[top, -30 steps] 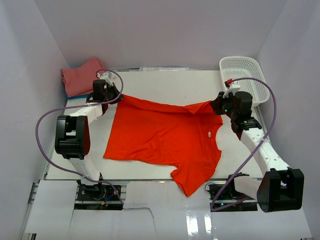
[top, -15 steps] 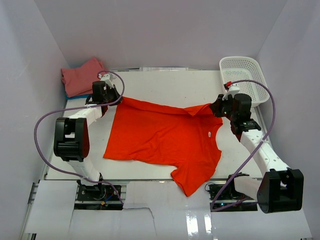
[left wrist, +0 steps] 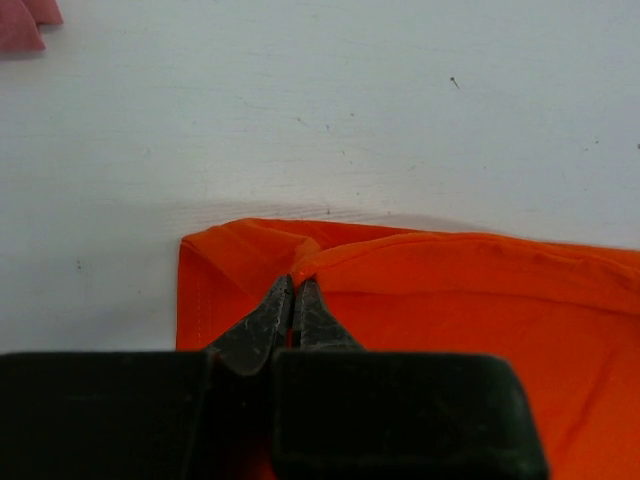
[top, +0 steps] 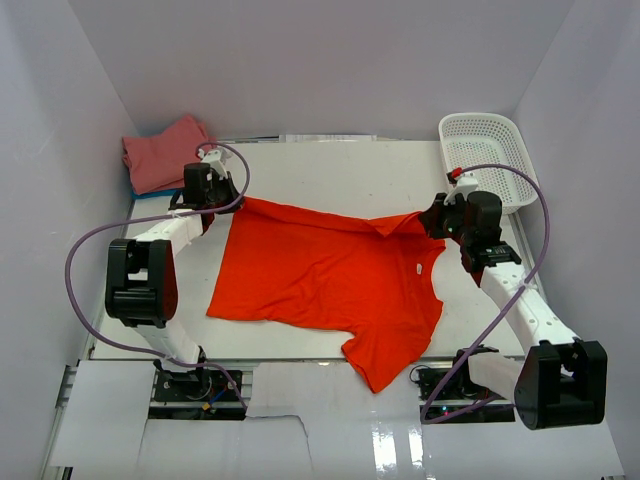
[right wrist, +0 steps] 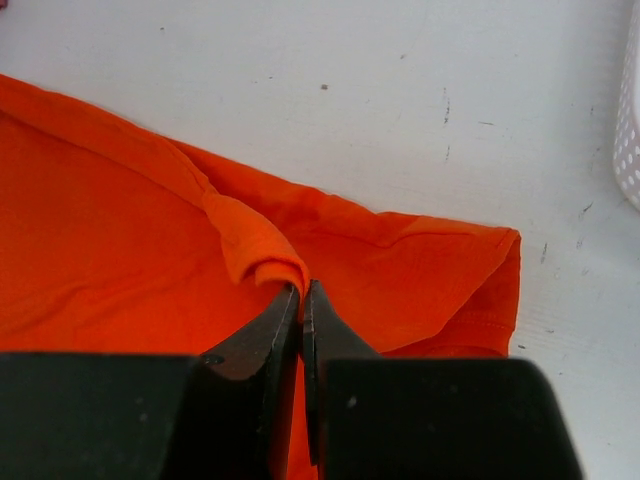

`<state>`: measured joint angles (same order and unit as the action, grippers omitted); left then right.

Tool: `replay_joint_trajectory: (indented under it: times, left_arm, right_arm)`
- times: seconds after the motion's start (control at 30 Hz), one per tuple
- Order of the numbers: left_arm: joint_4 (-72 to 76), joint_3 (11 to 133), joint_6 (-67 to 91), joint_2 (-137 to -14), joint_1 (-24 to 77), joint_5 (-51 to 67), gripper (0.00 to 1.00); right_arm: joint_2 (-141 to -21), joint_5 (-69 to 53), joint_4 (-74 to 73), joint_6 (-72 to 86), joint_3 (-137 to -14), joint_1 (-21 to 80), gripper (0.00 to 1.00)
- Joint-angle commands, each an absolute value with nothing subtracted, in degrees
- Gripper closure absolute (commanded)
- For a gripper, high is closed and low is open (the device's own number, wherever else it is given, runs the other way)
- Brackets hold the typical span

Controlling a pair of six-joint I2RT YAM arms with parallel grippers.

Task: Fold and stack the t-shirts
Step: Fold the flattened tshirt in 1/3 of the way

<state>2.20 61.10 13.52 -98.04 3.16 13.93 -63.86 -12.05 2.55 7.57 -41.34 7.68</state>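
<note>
Arm bases sit at the near table [top: 340, 165] edge. One sleeve [top: 385, 355] of the orange shirt [top: 320, 275] hangs over that edge, between the bases. The rest of the shirt lies spread flat mid-table, collar to the right, with a small white label [top: 417, 267] by the neck opening.

Left gripper [top: 236, 197] is at the shirt's far-left corner, jaws pressed together and pinching the cloth. The left wrist view shows a raised ridge of orange fabric caught between the tips, with the hem corner lying flat on the table beside it.

Right gripper [top: 428, 216] is at the shirt's far-right end, jaws also pressed together on cloth. The right wrist view shows a rolled fold curling over the tips, and the other sleeve lies flat just past it. The shirt's far edge runs between the two grippers, with a small fold near the right one.

A purple cable [top: 85, 250] loops off each arm.

Far left corner: the folded pink shirt [top: 160, 155] sits on the blue shirt [top: 145, 194], which shows only a thin edge, just behind the left arm.

Far right corner: white mesh basket [top: 490, 150], beside the right wrist, not touching the orange shirt.
</note>
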Motion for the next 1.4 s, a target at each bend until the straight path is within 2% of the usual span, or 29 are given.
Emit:
replay_joint_trajectory:
  times: [0.0,0.4,1.0,1.37]
  left_arm:
    - [0.6,60.7,12.1,-94.1,3.0,12.9,1.0]
    - [-1.4,57.0,11.6,-88.6,3.0,11.0,1.0]
    - [-10.2,58.3,10.5,-96.9,3.0,13.2,1.0]
    - [-12.1,58.4,9.5,-97.3,3.0,11.0,1.0]
  right_arm:
    - [-62.2,-12.4,3.2,7.9,-41.2,8.1,0.92]
    - [-59.9,-12.8,2.3,8.0,-39.6,8.2,0.92]
    - [-61.6,-14.0,0.2,8.9,-35.8,8.5,0.92]
    - [-63.7,-12.0,-2.9,10.5,-34.3,8.5,0.92]
